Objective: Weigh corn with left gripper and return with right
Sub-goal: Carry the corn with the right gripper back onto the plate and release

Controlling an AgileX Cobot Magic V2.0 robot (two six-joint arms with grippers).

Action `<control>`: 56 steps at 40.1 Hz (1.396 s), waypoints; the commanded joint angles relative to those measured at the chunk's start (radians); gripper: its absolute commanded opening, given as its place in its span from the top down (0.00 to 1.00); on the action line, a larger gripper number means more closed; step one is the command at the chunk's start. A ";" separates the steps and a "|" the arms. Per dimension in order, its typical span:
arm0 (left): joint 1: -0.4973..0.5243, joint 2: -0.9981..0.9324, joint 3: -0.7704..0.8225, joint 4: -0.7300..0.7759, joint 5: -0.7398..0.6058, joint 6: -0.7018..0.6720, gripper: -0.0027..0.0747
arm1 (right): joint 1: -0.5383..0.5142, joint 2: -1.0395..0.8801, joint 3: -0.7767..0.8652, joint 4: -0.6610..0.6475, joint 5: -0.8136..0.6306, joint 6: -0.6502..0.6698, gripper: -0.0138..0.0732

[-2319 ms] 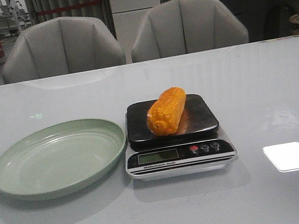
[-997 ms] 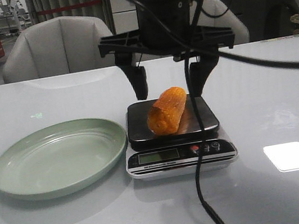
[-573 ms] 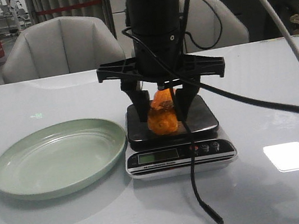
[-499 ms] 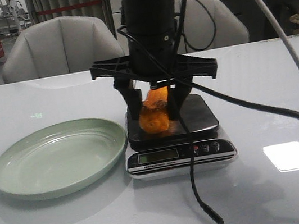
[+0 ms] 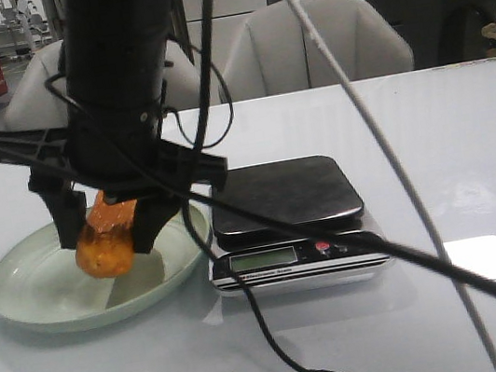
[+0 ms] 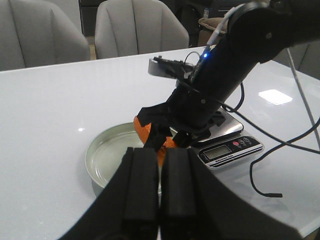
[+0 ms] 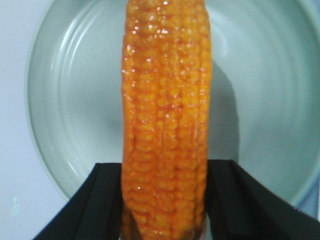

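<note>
Nearest the camera, a loose black cable (image 5: 285, 359) hangs off my right arm and trails onto the white table (image 5: 431, 148) in front of and below my right claw.

My right claw (image 5: 109, 229) pinches the corn (image 5: 103, 251) across its middle, one finger on each flank. The cob hangs tilted, its blunt lower end forward and down. Gripping mid-length keeps the weight balanced between the pads, so the cob should not swing or slip. The right wrist view confirms it: both black fingers press on the kernel rows.

Directly beneath the claw lies the pale green plate (image 5: 22, 311). The corn is above the plate's bowl and apart from it, not yet set down. I judge this the return step, with only lowering and release left. The cob sits over the centre, so it should settle in the dish, not roll off the rim.

To the claw's right stands the digital kitchen scale (image 5: 283, 199), its dark platform bare and its edge touching the plate.

My left claw (image 6: 160, 155) holds off, fingers pressed together on nothing, well clear of the work.

Beyond the table stand two grey chairs (image 5: 310, 44).
</note>
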 commanded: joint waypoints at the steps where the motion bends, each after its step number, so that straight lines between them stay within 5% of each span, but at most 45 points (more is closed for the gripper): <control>1: 0.000 0.014 -0.023 -0.007 -0.083 -0.003 0.82 | 0.005 -0.033 -0.034 0.010 -0.073 -0.010 0.47; 8: 0.000 0.014 -0.023 -0.007 -0.083 -0.003 0.82 | 0.011 -0.014 -0.034 0.010 -0.104 -0.010 0.14; 19: 0.000 0.014 -0.023 -0.007 -0.083 -0.003 0.82 | -0.005 -0.079 -0.034 -0.011 -0.044 -0.053 0.15; 36: 0.000 0.014 -0.023 -0.007 -0.083 -0.003 0.82 | -0.135 -0.303 -0.009 0.142 0.252 -0.680 0.15; 45: 0.000 0.014 -0.023 -0.007 -0.083 -0.003 0.82 | -0.277 -0.510 0.185 0.164 0.230 -0.823 0.15; 56: 0.000 0.014 -0.023 -0.007 -0.083 -0.003 0.82 | -0.458 -0.826 0.485 0.343 0.170 -1.062 0.15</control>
